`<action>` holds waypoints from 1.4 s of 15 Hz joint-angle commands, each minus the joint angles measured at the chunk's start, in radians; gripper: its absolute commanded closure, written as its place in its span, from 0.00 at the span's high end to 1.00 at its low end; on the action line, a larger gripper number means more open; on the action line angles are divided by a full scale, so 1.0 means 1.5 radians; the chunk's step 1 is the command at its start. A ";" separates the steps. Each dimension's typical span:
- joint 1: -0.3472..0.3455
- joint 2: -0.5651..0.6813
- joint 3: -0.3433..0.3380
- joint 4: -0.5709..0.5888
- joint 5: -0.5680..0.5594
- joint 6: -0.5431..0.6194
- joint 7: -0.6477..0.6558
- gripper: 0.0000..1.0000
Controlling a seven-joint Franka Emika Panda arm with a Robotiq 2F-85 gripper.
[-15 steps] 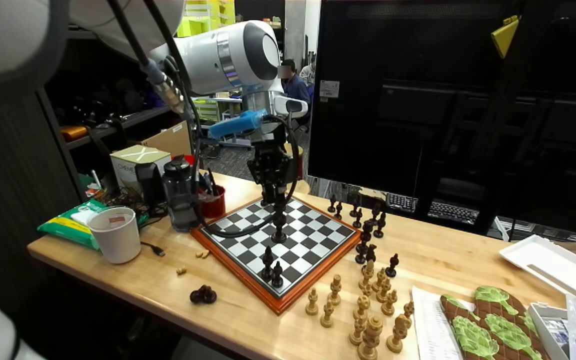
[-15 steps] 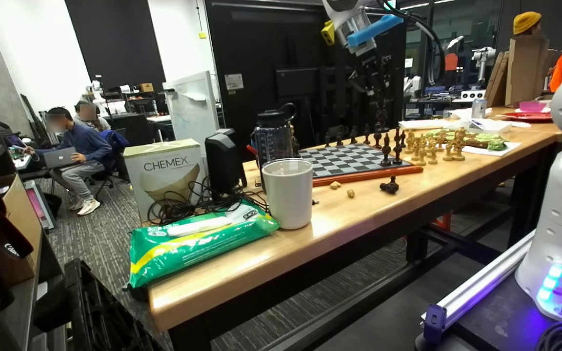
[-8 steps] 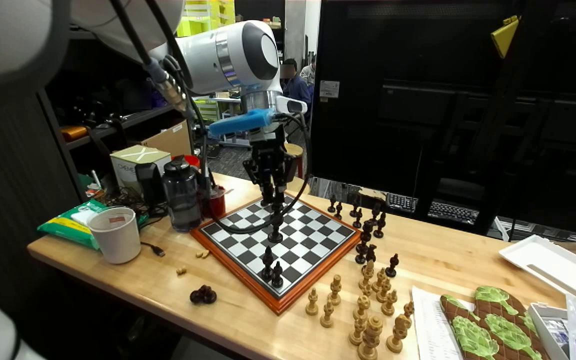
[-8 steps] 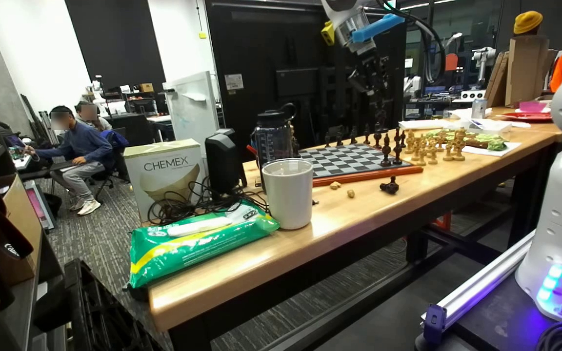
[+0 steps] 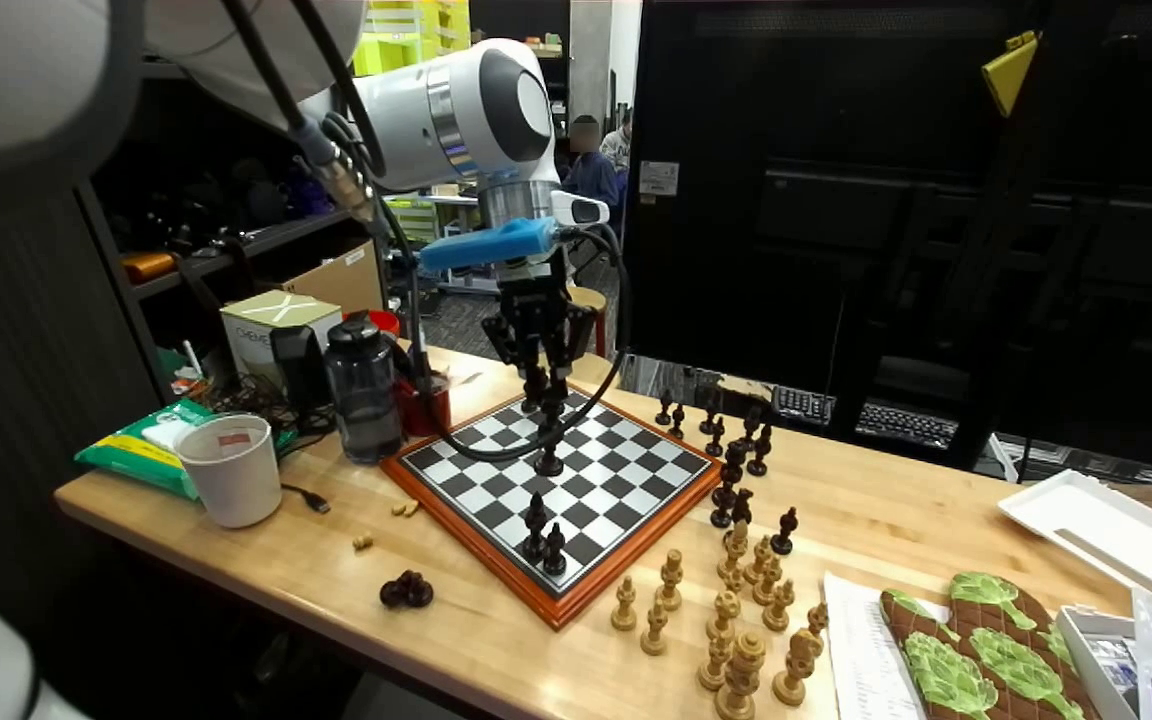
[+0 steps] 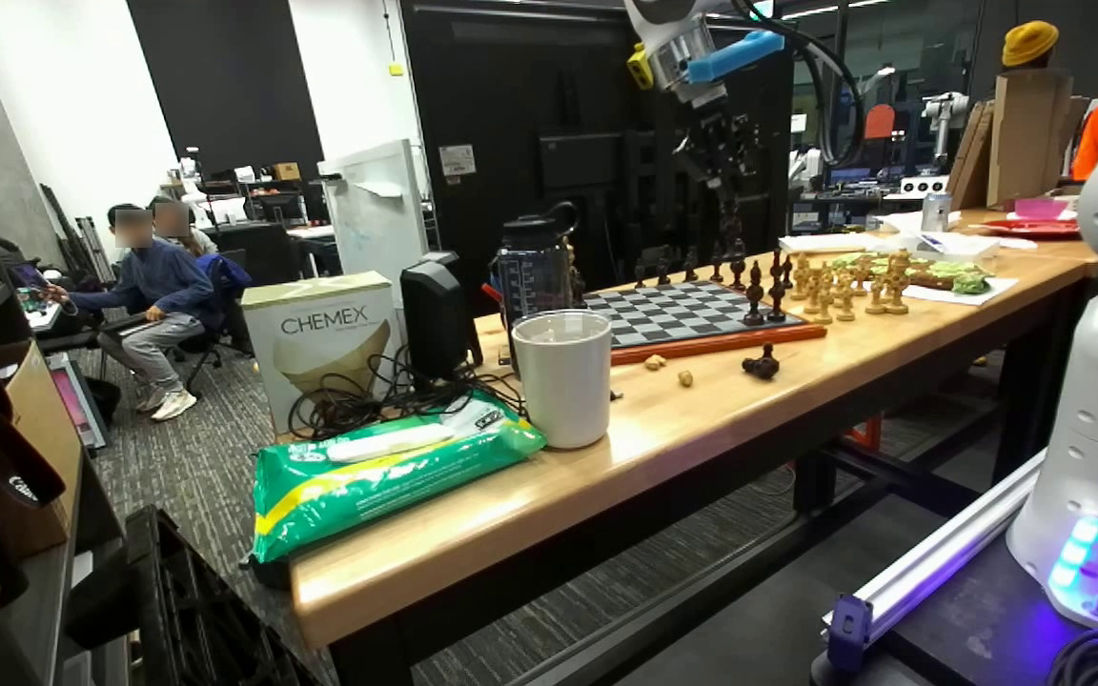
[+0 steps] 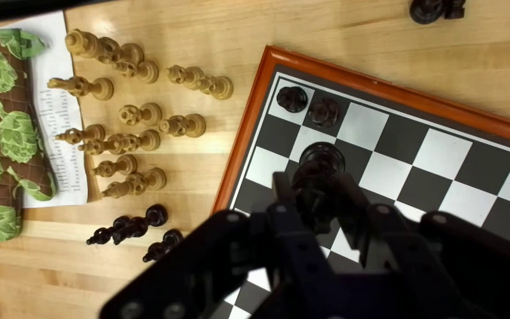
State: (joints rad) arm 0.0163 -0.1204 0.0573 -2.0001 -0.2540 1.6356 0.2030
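Dark chess piece (image 7: 317,166) hangs roughly upright in the claw (image 7: 314,186), which is clenched on its upper part and leaves the round base free below. In both exterior views it is above the chessboard (image 7: 414,177), off the squares and apart from two dark pieces (image 7: 292,99) standing by one corner. It looks like varnished wood, so probably light and stiff, with a sheen that could let it slip or swivel under a weak grip. A carved tip would likely chip first; a firm but modest squeeze on the body, beneath the head, seems safest.
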 commanded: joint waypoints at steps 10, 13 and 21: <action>0.010 -0.019 0.016 -0.041 0.028 0.046 0.080 0.07; 0.013 -0.021 0.020 -0.050 0.034 0.053 0.107 0.07; 0.016 -0.016 0.024 -0.054 0.036 0.060 0.142 0.07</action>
State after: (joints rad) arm 0.0344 -0.1204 0.0915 -2.0606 -0.2127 1.7165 0.3925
